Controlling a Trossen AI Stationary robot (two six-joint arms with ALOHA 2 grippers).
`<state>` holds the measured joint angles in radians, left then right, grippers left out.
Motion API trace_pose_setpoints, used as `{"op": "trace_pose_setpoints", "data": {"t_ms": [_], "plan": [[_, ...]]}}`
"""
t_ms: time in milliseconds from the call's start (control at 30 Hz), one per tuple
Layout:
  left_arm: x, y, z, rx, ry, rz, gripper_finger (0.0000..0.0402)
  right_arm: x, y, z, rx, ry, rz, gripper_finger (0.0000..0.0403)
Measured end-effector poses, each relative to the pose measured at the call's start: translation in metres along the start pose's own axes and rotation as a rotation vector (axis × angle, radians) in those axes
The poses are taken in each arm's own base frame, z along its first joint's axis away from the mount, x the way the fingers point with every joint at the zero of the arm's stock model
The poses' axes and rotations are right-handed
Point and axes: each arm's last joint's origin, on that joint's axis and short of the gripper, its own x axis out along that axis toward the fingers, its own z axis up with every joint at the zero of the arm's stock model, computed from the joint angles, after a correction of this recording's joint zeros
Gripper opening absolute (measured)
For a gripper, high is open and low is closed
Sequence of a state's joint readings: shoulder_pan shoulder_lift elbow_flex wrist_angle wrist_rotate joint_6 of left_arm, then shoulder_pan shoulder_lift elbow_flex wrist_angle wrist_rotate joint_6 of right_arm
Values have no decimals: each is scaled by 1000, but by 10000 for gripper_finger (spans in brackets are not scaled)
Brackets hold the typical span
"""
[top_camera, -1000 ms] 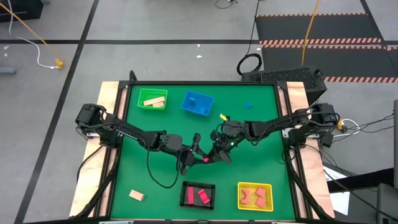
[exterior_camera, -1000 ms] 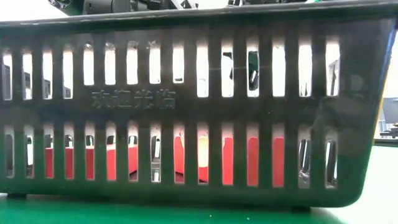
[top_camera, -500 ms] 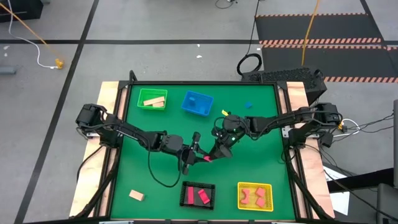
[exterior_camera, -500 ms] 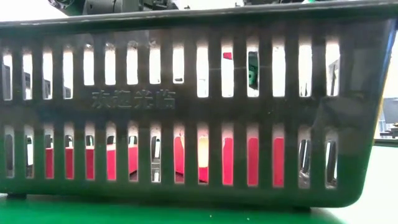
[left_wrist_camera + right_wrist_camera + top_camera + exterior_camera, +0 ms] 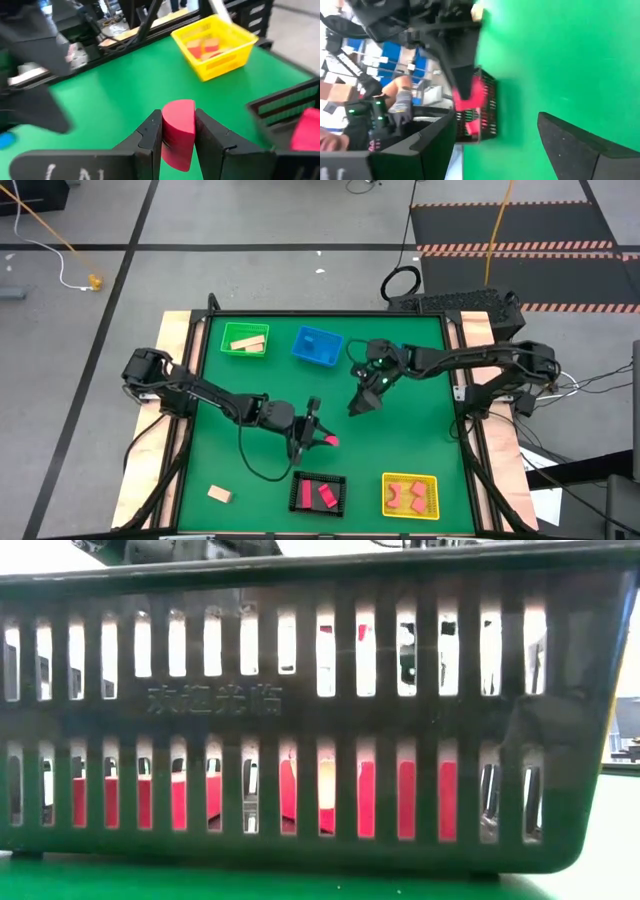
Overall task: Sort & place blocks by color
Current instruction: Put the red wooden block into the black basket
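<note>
Above mid-table, the left gripper (image 5: 178,131) clamps a pink block (image 5: 178,131) by its flat sides — small, rigid, probably light — just short of the black basket (image 5: 318,492), which holds two pinks. Farther right, the right gripper (image 5: 362,402) hangs spread and empty.

Green table (image 5: 260,375), 4 baskets (image 5: 318,491), tan block (image 5: 220,494), small blue block (image 5: 400,349)
</note>
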<state>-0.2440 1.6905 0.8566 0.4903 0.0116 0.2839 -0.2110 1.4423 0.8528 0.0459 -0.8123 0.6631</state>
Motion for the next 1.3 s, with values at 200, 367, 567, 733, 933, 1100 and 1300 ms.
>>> {"op": "trace_pose_setpoints", "data": {"t_ms": [200, 367, 567, 733, 933, 1100, 1300], "plan": [[-1, -20, 10, -19, -57, -51, 86, -36, -12, -1, 25, -44, -159, 260], [-4, -36, 18, -117, -85, -117, 86, -66, -18, -12, 30, -83, -447, 256], [-8, -67, 25, -363, -79, -334, 86, -86, -22, -29, -11, -56, -858, 256], [-15, -98, 27, -423, -17, -417, 86, -90, -24, -35, -18, -7, -974, 256], [-17, -106, 13, -475, 152, -305, 105, -90, -25, -33, -67, -15, -1031, 256], [-16, -100, 4, -475, 223, -228, 99, -91, -26, -32, -124, -2, -1059, 256], [-16, -99, 4, -549, 238, -218, 102, -91, -26, -32, -158, 18, -1059, 256]]}}
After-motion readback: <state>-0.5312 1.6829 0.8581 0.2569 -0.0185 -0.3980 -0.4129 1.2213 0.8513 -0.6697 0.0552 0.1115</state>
